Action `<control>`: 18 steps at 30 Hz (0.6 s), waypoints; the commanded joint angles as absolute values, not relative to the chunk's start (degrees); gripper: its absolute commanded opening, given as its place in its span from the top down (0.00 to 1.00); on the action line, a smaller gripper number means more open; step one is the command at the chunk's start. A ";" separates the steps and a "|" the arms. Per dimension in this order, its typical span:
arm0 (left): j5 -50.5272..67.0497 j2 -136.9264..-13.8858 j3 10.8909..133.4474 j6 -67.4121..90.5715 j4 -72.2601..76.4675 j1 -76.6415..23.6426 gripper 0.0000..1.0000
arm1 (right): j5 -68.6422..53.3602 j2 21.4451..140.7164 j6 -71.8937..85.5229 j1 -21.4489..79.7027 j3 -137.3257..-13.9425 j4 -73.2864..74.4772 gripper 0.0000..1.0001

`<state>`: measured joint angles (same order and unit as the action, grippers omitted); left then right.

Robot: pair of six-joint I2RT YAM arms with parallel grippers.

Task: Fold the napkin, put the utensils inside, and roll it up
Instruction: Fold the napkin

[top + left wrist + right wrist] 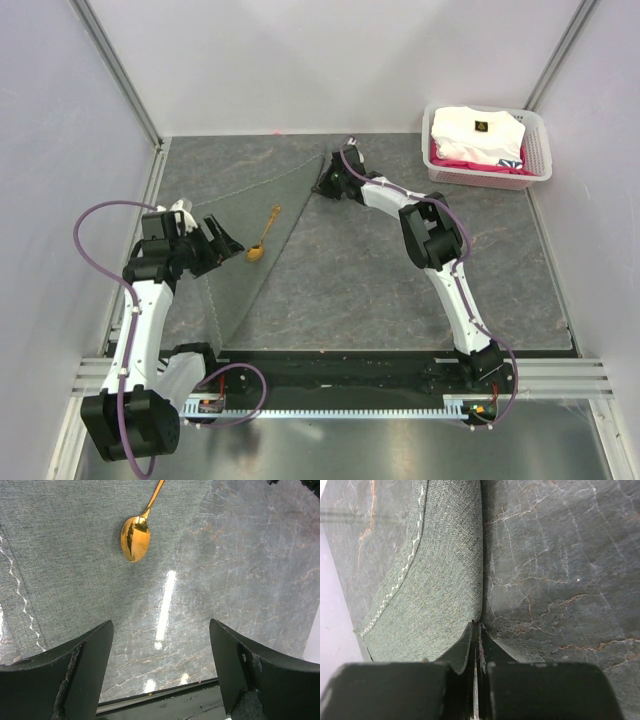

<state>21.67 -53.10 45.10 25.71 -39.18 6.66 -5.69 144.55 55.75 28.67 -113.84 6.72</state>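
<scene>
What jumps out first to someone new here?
The gold spoon lies on the grey-green napkin, folded to a triangle left of centre. The right gripper has its fingers shut on the napkin's far corner; the left gripper hangs open near the spoon. A basket with a white garment sits far right.

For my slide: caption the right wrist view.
Right gripper shut on an edge of the napkin, above the grey table.

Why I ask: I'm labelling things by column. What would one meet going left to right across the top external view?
Left gripper → gold spoon → right gripper → pink basket. The napkin spans the first three, so it is left out.
</scene>
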 commanded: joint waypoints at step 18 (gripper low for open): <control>45.61 -55.28 44.65 22.59 -29.53 6.06 0.17 | 15.81 120.16 57.21 23.99 -77.02 8.79 1.00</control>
<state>40.03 -54.78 44.99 24.56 -33.30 6.50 9.10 124.97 57.23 24.49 -84.51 3.79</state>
